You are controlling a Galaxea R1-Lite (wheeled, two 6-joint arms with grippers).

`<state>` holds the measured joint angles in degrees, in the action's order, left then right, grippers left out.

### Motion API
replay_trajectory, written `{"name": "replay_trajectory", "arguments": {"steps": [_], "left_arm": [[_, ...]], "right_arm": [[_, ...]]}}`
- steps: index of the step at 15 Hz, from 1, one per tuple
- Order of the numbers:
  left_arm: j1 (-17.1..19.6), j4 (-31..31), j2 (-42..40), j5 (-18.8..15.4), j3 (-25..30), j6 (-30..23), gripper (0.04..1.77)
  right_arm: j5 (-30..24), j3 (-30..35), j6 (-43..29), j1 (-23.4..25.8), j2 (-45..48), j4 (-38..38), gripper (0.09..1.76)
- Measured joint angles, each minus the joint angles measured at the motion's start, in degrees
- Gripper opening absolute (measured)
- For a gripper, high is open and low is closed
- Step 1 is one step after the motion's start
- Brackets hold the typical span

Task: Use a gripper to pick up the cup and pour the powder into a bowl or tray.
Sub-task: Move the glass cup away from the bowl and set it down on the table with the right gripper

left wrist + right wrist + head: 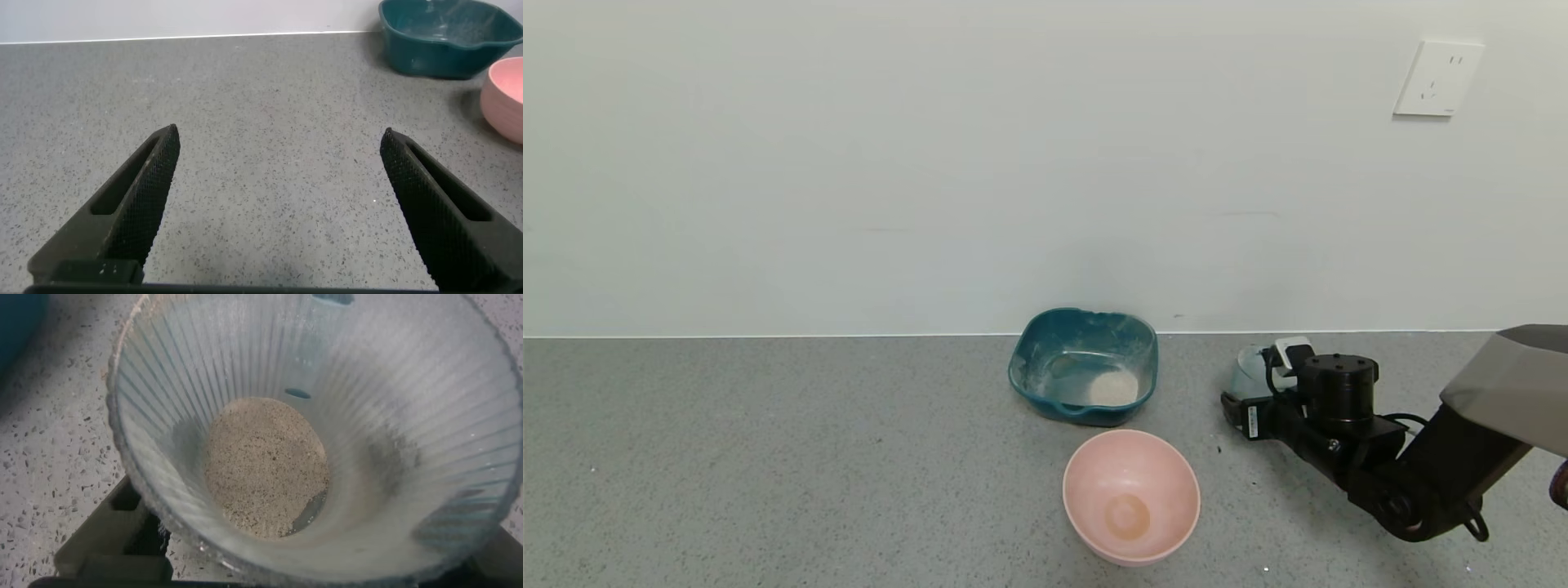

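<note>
A round pink bowl (1131,496) sits on the grey speckled counter (768,457); a white wall socket (1437,78) hangs above.

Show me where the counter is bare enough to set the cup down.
Bare counter runs left of the teal dish and pink bowl. It is crowded on the right: the right gripper holds the cup there. A narrower strip lies between bowl and gripper.

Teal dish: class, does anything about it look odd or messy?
Yes. The teal dish already holds a small heap of powder, and whitish dusty smears streak its inner walls. No powder shows spilled on the counter around it.
</note>
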<state>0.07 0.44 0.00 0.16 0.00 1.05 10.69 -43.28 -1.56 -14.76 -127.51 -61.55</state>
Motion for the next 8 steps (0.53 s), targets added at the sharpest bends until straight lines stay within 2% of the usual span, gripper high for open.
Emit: {"name": "replay_trajectory", "arguments": {"steps": [4,8], "left_arm": [[0.00,0.00,0.00,0.00,0.00,-0.01,1.76],[0.00,0.02,0.00,0.00,0.00,0.00,1.76]], "right_arm": [[-0.63,0.20,0.00,0.35,1.05,1.61,1.63],[-2.04,0.50,-0.26,0.82,5.55,10.20,1.66]]}}
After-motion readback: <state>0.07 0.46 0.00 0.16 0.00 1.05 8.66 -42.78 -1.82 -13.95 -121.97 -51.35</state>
